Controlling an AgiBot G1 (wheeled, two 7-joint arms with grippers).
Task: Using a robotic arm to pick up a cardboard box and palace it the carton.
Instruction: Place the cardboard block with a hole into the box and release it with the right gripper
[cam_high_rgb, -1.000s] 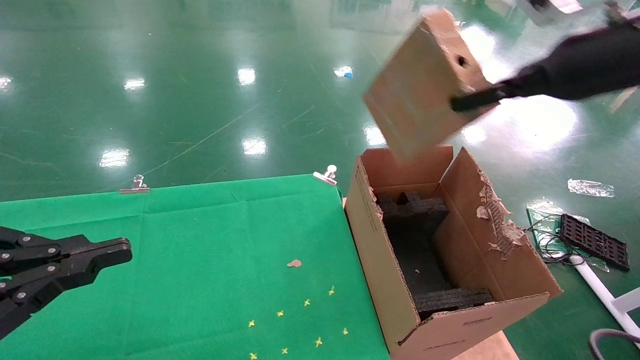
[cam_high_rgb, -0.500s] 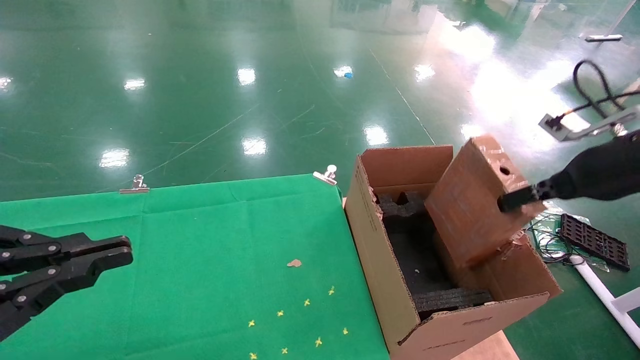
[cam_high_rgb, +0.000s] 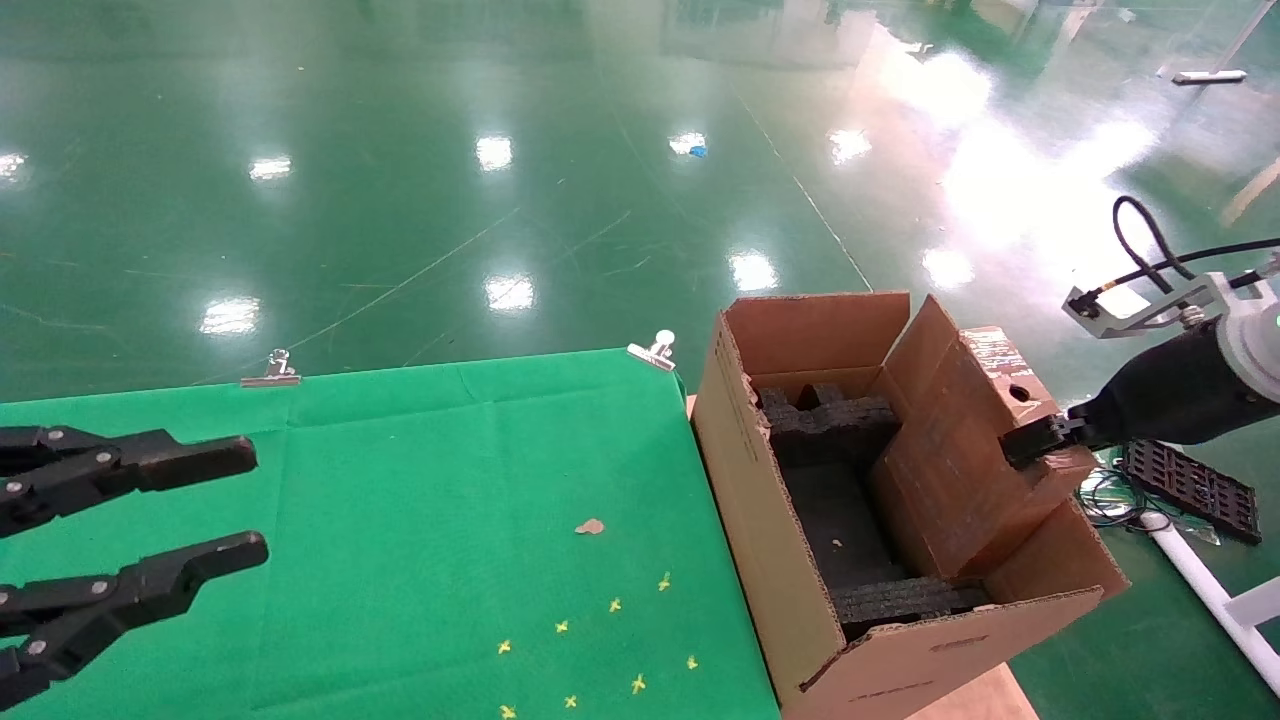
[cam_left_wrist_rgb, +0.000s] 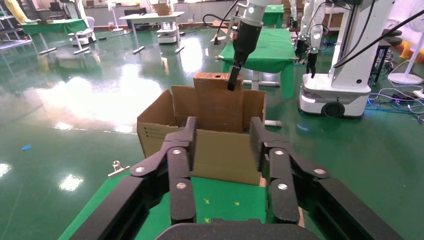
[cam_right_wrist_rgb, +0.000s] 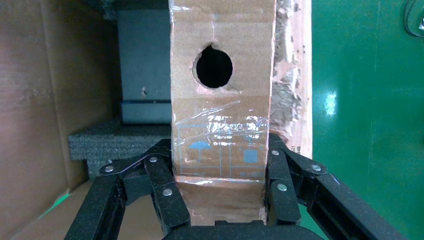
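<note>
The small brown cardboard box (cam_high_rgb: 950, 450), with a round hole near its top, stands tilted inside the large carton (cam_high_rgb: 760, 530), against the carton's torn right flap (cam_right_wrist_rgb: 292, 75). Its top sticks out above the rim. My right gripper (cam_high_rgb: 1035, 440) is shut on the box's upper end. In the right wrist view the fingers (cam_right_wrist_rgb: 170, 200) clamp both sides of the taped box (cam_right_wrist_rgb: 222, 100). Black foam (cam_high_rgb: 830, 430) lines the carton. My left gripper (cam_high_rgb: 235, 505) is open and empty over the green table's left side. The left wrist view shows that gripper (cam_left_wrist_rgb: 222, 137), the carton (cam_left_wrist_rgb: 220, 155) and the box (cam_left_wrist_rgb: 217, 100).
The green cloth table (cam_high_rgb: 420, 450) is held by metal clips (cam_high_rgb: 268, 372) at its far edge. A small brown scrap (cam_high_rgb: 589, 526) lies on it. A black tray with cables (cam_high_rgb: 1185, 485) lies on the floor at right. Another robot base (cam_left_wrist_rgb: 332, 95) stands beyond the carton.
My right gripper brought the box down from high above the carton into it, against the right flap. My left gripper's fingers have spread from nearly closed to open.
</note>
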